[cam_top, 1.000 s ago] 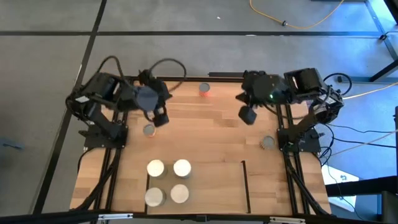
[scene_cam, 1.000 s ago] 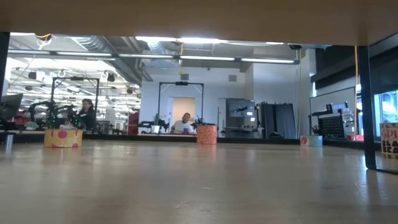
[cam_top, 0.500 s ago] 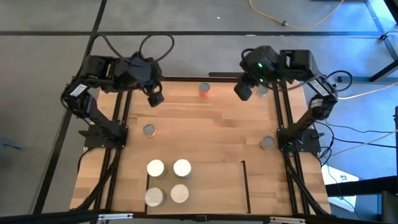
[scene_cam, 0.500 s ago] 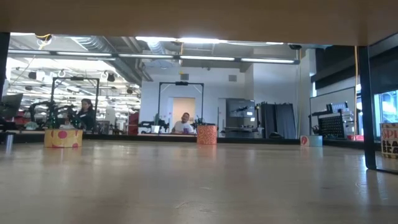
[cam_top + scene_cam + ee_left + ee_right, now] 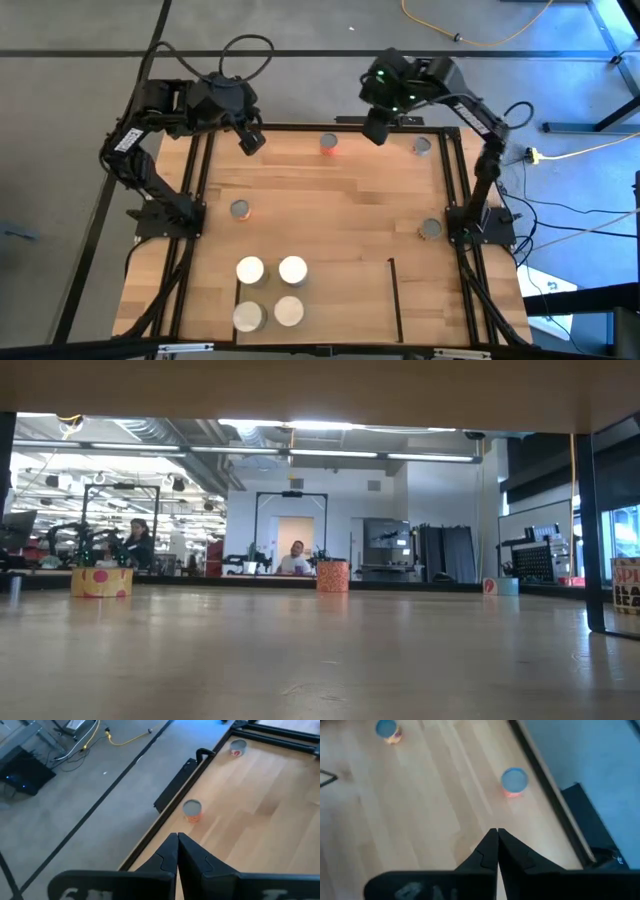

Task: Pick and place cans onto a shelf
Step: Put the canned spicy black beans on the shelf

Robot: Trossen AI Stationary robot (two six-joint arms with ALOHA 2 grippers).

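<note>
Seen from above, you are looking at the desk point(image 5: 330, 215) with both arms drawn back to its far edge. The left fingers point(image 5: 250, 143) are hanging over the far left corner, pressed together and holding nothing; the left wrist view is showing the two fingers point(image 5: 167, 855) touching along their length. The right fingers point(image 5: 376, 128) are hovering at the far edge just right of the middle, likewise pressed together with nothing between them, as the fingers point(image 5: 489, 851) in the right wrist view are showing.

The shelf point(image 5: 340, 300) is lying at the near edge, its black bars running along three sides. Four cans point(image 5: 270, 290) are standing upright on its left part in a two-by-two block, close together, pale tops facing you.

Four more cans are standing on the bare desk, well apart from one another: an orange-sided can point(image 5: 329, 144) at the far edge between the two arms, a grey-topped can point(image 5: 422, 146) near the far right corner, a can point(image 5: 239, 209) towards the left side, and a can point(image 5: 430, 228) against the right edge
</note>
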